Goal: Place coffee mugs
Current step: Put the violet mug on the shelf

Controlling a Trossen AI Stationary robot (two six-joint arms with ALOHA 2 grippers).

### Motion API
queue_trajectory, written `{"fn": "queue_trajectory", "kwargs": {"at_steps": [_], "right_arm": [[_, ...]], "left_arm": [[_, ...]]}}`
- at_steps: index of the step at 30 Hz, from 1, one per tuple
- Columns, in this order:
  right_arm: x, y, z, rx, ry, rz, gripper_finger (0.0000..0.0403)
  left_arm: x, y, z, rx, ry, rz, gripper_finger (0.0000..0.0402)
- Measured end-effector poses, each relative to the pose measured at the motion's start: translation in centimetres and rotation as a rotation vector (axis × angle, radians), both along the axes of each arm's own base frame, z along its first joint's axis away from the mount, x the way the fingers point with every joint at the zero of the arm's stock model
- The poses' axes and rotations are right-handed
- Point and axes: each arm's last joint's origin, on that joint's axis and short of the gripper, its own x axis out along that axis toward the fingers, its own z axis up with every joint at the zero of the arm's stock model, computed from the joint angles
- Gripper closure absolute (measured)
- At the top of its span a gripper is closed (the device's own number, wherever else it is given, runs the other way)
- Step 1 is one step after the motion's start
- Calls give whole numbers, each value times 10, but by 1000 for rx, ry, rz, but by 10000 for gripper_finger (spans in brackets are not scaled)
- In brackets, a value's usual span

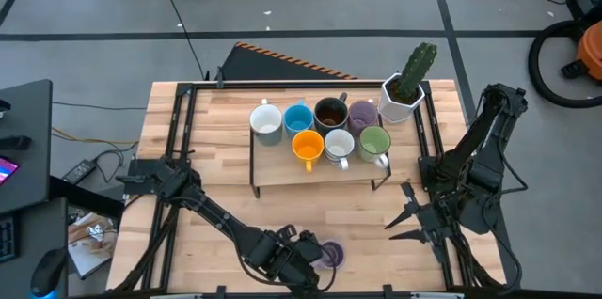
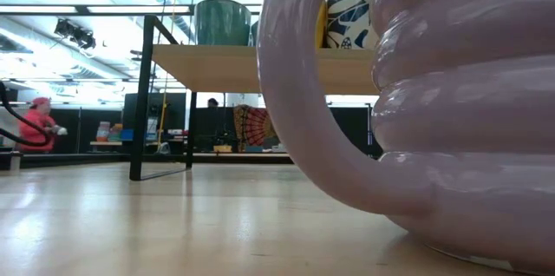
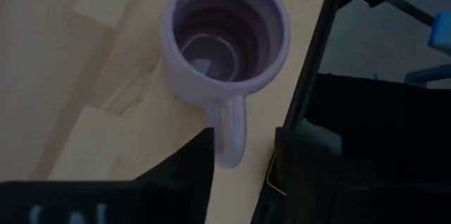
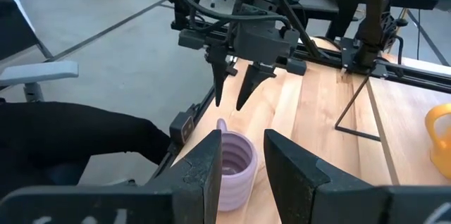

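A pale purple ribbed mug (image 3: 225, 34) stands upright on its base on the wooden table near the front edge (image 1: 331, 254). Its handle (image 3: 229, 132) points toward my left gripper (image 3: 243, 143). That gripper is open and hovers just above the handle, slanting down, one fingertip to either side (image 4: 229, 104). In the low view the same mug (image 2: 434, 94) fills the foreground. My right gripper (image 1: 406, 216) waits open at the right, aimed toward the mug (image 4: 232, 164). Several mugs stand on a low rack (image 1: 282, 175), among them orange (image 1: 308, 147), green (image 1: 373, 141) and blue (image 1: 298, 118).
A white hexagonal pot with a cactus (image 1: 404, 92) stands at the far right corner behind the rack. Black frame rails (image 1: 179, 149) run along the table's left and right sides. Bare wood (image 1: 226, 196) lies in front of the rack. A person in red (image 2: 35, 124) is far back in the room.
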Motion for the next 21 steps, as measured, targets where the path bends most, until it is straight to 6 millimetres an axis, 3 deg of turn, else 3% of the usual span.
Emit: {"fn": "queue_trajectory", "kwargs": {"at_steps": [10, 17, 21], "right_arm": [[0, 0, -1, -11, 2, 5, 290], [0, 0, -1, -11, 2, 5, 290], [0, 0, -1, -11, 2, 5, 290]], "left_arm": [[9, 10, -24, -2, 17, 1, 151], [13, 7, -25, -17, -17, -37, 151], [16, 4, -39, -10, 14, -44, 164]]}}
